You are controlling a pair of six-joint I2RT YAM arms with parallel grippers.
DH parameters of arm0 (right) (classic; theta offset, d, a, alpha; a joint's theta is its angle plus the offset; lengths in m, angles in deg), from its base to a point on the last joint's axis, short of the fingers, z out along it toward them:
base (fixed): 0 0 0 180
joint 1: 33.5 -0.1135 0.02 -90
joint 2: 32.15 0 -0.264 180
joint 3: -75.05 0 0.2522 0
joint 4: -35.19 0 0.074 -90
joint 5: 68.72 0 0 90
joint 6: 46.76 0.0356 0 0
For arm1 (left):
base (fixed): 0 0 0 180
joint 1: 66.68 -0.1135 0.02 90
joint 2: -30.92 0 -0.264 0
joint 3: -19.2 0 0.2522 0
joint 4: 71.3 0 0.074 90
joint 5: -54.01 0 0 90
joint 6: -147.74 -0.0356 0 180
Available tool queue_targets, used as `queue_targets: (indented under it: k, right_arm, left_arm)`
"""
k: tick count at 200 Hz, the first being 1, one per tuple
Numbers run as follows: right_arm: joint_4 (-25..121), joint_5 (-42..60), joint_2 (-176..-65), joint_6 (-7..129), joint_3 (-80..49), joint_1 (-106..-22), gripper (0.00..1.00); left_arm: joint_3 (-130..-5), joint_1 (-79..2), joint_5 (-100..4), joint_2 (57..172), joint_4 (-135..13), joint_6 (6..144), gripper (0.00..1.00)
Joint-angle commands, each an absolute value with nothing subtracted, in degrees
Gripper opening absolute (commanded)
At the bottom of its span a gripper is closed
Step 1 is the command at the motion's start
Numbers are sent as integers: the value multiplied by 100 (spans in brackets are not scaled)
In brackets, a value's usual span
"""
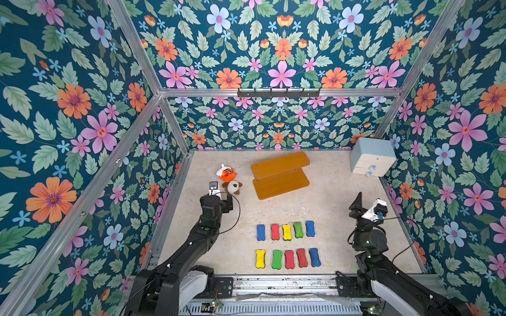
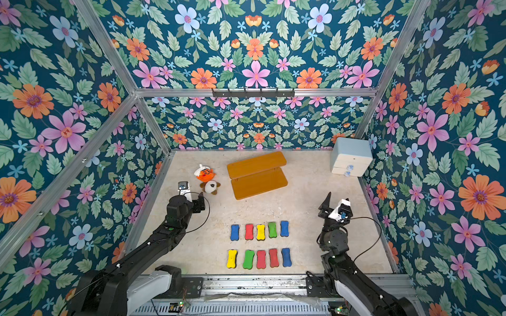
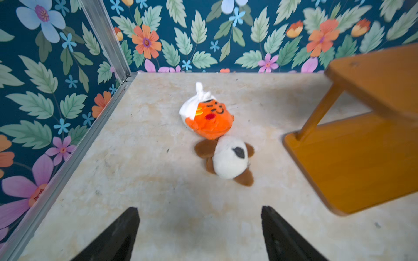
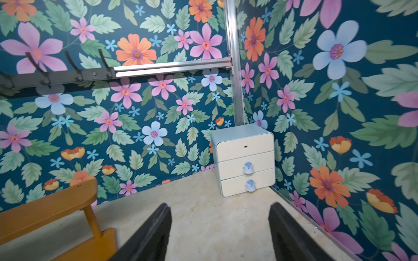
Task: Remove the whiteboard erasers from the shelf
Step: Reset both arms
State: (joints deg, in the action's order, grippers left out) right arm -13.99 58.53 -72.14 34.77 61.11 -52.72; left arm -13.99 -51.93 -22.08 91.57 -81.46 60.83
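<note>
Left arm: left claw [image 3: 200, 210] hangs over bare table [image 1: 328, 197], jaws apart, nothing between them. It points at two plush toys, an orange one [image 1: 227, 174] touching a brown-white one [image 1: 234, 187], both just left of the shelf [image 1: 280, 175].

Shelf: two orange-brown boards near the back wall. Both look bare in both top views. The back of the lower board lies under the upper one, so that strip is hidden from above.

Erasers [image 1: 286, 232]: ten counted, all on the table in front of the shelf and well apart from it, in two rows of five.

Right arm: right claw [image 4: 219, 208] is raised and aimed toward the drawer box [image 1: 372, 157] in the far right corner. Its jaws are apart and empty.

Judgement: removal looks finished. What remains is a check and a clean retreat.
- Confirm the hidden strip of the lower board from a wrist view before calling it done.
- Draw each arm back on its own side; the rows lie between them and would scatter at a brush.
- Keep the left claw clear of the toys and the shelf's corner.
</note>
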Motion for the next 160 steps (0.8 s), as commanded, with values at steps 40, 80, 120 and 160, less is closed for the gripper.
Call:
queue_targets:
  k: [40, 80, 120, 160]
  right_arm:
    - [-1717, 4741, -7619, 3992, 6870, -4501, 73]
    - [-4080, 4196, -9990, 3837, 6744, -4369, 78]
    - [-5253, 3272, -11870, 4168, 6328, -3700, 78]
    - [-3353, 2298, -11485, 4753, 5671, -2985, 75]
  left_arm:
    - [-907, -5347, -2404, 9748, -10117, 5454, 87]
    - [-767, -5915, -3544, 10505, -11378, 5571, 88]
    - [-877, -6289, -3876, 11130, -11927, 5330, 90]
    - [-1015, -6490, -3932, 11735, -12312, 5425, 91]
